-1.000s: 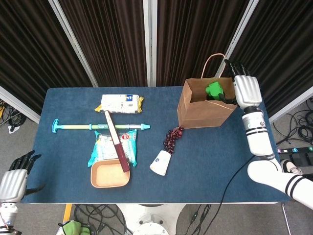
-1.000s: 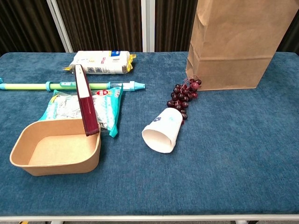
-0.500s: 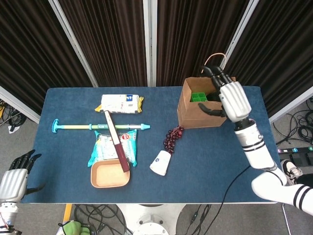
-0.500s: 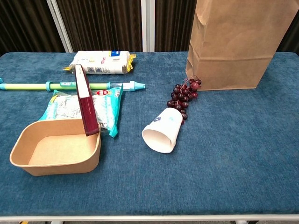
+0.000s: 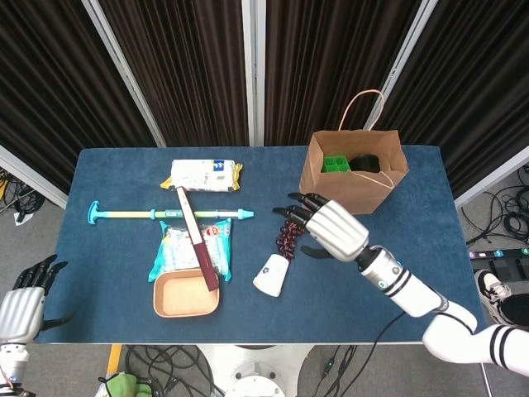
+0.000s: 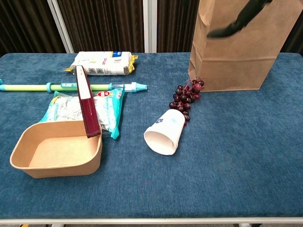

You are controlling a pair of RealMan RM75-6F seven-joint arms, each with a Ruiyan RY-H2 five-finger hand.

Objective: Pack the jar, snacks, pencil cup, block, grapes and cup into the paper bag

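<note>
Your right hand (image 5: 335, 230) hangs empty with fingers spread, above the grapes (image 5: 289, 234) that lie on the worktop (image 5: 116, 273) between the paper bag (image 5: 351, 178) and the tipped cup (image 5: 271, 275). Your left hand (image 5: 21, 306) sits off the worktop's near corner, fingers apart, holding nothing.

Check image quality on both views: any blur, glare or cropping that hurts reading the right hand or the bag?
Head view: sharp, even light, no glare; right hand crisp above the grapes, paper bag fully in frame, its inside dim. Chest view: bag cropped at the top; only dark fingers show, slightly blurred against it; cup sharp.
</note>
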